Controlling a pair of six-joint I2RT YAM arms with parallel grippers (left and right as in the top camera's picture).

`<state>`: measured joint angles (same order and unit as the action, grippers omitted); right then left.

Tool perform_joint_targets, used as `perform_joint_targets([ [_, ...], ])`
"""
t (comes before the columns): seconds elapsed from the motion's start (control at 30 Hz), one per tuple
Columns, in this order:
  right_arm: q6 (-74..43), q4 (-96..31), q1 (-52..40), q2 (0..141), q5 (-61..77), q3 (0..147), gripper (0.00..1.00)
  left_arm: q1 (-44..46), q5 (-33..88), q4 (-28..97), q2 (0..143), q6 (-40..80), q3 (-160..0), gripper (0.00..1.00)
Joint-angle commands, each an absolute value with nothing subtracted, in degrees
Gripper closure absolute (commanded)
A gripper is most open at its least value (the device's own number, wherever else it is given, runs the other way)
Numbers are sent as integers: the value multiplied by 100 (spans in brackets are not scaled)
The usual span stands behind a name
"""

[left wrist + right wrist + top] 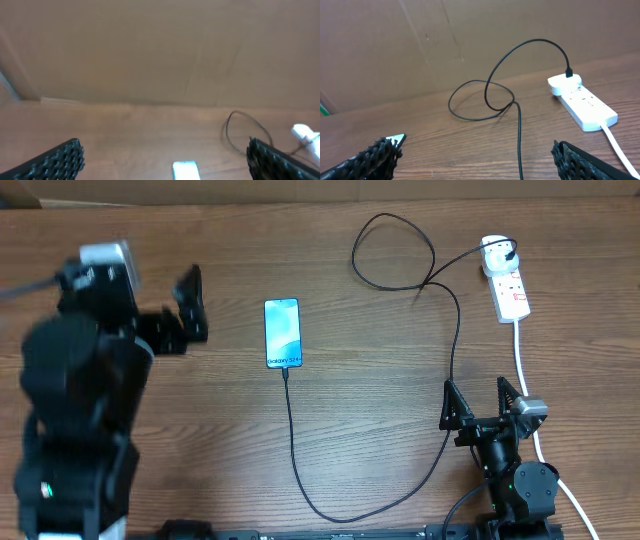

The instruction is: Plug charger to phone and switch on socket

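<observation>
The phone (282, 333) lies face up mid-table with its screen lit. The charger cable (296, 450) runs from the phone's near edge, curves right past my right gripper (480, 402), loops at the back and ends in a black plug (509, 250) seated in the white socket strip (508, 285). My right gripper is open and empty, with the cable (519, 135) on the table between its fingers; the socket (582, 102) lies ahead to the right. My left gripper (190, 308) is open and empty left of the phone (185, 170), above the table.
A brown cardboard wall (150, 50) stands along the table's far edge. The socket's thick white lead (522, 360) runs toward the front, close beside my right arm. The bulky left arm (75, 400) covers the table's left side.
</observation>
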<state>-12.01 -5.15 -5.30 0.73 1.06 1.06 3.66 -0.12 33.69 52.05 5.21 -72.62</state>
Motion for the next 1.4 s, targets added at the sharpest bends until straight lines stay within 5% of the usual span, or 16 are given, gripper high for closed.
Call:
perform_joint_targets([
  [0.0, -1236, -480, -556, 16, 93, 45, 0, 84, 762, 2838, 4493, -377, -6130, 0],
  [0.77, -1236, -480, -556, 16, 93, 45, 0, -113, 840, 1120, 563, -989, -1564, 0],
  [1.37, -1236, -480, -556, 16, 91, 45, 0, -115, 709, 482, 43, -1695, -508, 0],
])
